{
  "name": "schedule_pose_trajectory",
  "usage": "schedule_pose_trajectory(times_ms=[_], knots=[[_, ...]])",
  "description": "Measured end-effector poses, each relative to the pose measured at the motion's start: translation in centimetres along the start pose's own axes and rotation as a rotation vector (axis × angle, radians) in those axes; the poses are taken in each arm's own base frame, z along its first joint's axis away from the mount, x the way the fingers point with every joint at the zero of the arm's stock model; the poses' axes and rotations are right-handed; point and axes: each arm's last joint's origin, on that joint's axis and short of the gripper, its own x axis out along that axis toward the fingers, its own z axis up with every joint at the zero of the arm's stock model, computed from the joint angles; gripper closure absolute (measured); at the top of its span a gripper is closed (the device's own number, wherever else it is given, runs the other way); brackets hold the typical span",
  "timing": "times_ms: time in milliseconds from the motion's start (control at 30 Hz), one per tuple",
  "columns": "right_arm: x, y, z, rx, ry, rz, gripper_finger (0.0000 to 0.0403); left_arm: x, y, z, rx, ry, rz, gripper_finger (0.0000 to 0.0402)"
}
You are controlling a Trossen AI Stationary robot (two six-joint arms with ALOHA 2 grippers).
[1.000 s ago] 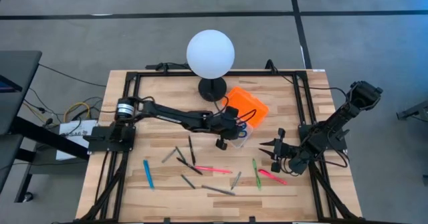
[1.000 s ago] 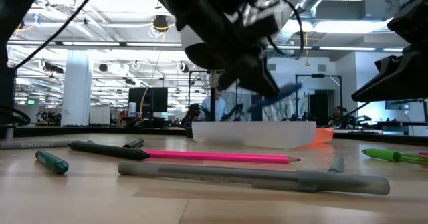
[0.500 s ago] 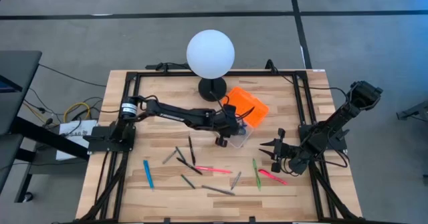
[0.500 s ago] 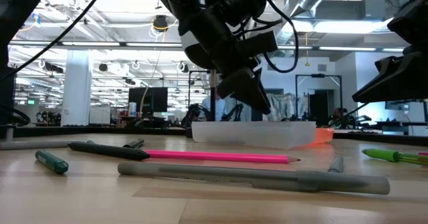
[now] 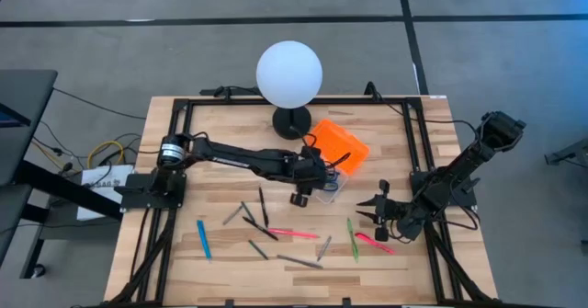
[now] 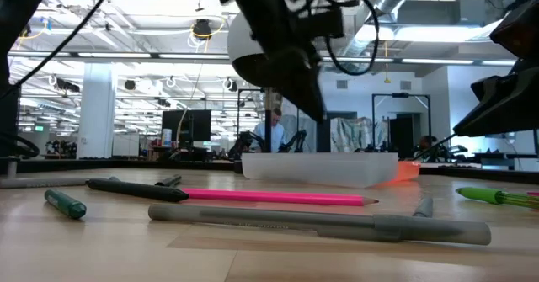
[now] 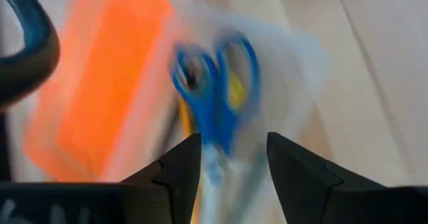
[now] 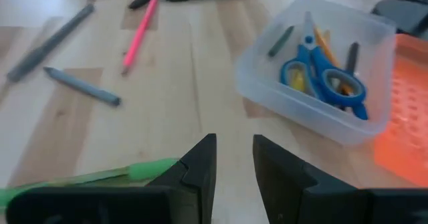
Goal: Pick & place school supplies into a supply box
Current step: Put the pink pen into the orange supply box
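The supply box is a clear tub [image 5: 333, 185] with its orange lid [image 5: 342, 144] lying open behind it, near the table's middle. Blue-handled scissors [image 8: 321, 73] lie inside the tub with a few pens. My left gripper [image 5: 320, 179] hangs open over the tub, pointing steeply down at the scissors [image 7: 214, 83], with nothing between its fingers [image 7: 177, 174]. My right gripper [image 8: 234, 150] waits open and empty at the right [image 5: 372, 209], above a green marker [image 8: 87, 177]. Several pens, pencils and markers lie flat on the near half of the table, among them a pink pencil [image 5: 292, 233].
A white globe lamp [image 5: 289, 74] on a black base stands just behind the box. A blue pen [image 5: 203, 239], grey pens [image 5: 300, 262], black pens [image 5: 262, 207] and a green marker [image 5: 352, 239] are scattered in front. A black frame [image 5: 175, 124] rims the table.
My left gripper held the blue scissors above the tub a second ago. It has let go of them, and they now lie in the tub. The gripper has moved sideways above the tub and tipped further downward.
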Motion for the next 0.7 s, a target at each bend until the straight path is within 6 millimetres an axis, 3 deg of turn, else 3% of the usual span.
schedule_pose_trajectory(times_ms=[300, 567, 700], knots=[[-1.0, 1.7, 0.3, 0.050, 0.010, 0.202, 0.0310, -5.3, -3.9, -1.9, -0.125, 0.269, -0.061, 0.0237], [-3.7, 4.5, 1.3, 0.038, -0.043, 0.357, 0.0322, -7.6, -9.2, -5.0, -0.137, 0.207, 0.071, 0.0237], [-3.6, 5.1, 1.2, 0.074, -0.019, 0.365, 0.0333, -7.5, -11.3, -7.5, -0.201, 0.114, 0.132, 0.0237]])
